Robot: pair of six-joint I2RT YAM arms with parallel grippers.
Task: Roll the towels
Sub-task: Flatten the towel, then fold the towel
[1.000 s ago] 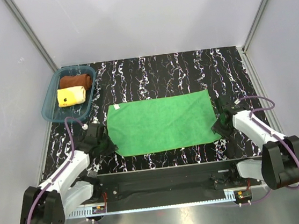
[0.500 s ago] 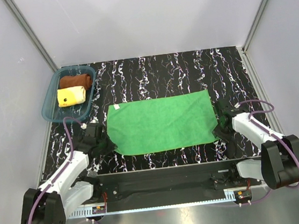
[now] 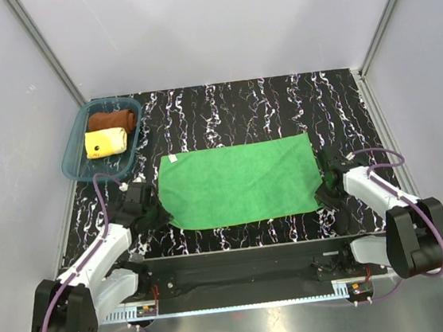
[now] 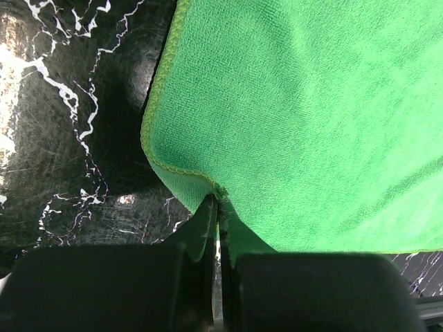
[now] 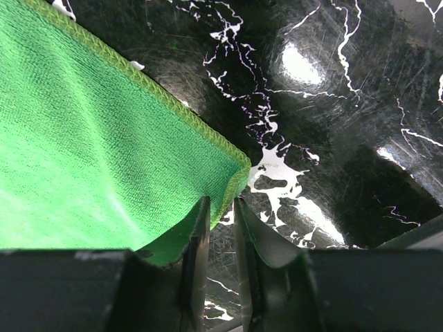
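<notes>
The bright green towel [image 3: 239, 181] lies spread flat on the black marbled table. My left gripper [image 3: 157, 215] is at the towel's near left corner. In the left wrist view that gripper [image 4: 220, 200] is shut on the hem of the green towel [image 4: 311, 104], which rises into a small peak. My right gripper [image 3: 324, 189] is at the near right corner. In the right wrist view its jaws [image 5: 221, 204] stand a narrow gap apart, with the corner hem of the green towel [image 5: 90, 138] at the mouth of the gap. The rust-brown towel [image 3: 112, 117] and the pale yellow towel [image 3: 105, 141] lie rolled in the tray.
The translucent teal tray [image 3: 73, 163] stands at the back left of the table, close to the left wall. Pale walls enclose the table on three sides. The arms' base rail runs along the near edge.
My right gripper's jaws have narrowed, and it has edged in at the towel's near right corner. The left gripper has stayed shut on its corner, barely shifting.
</notes>
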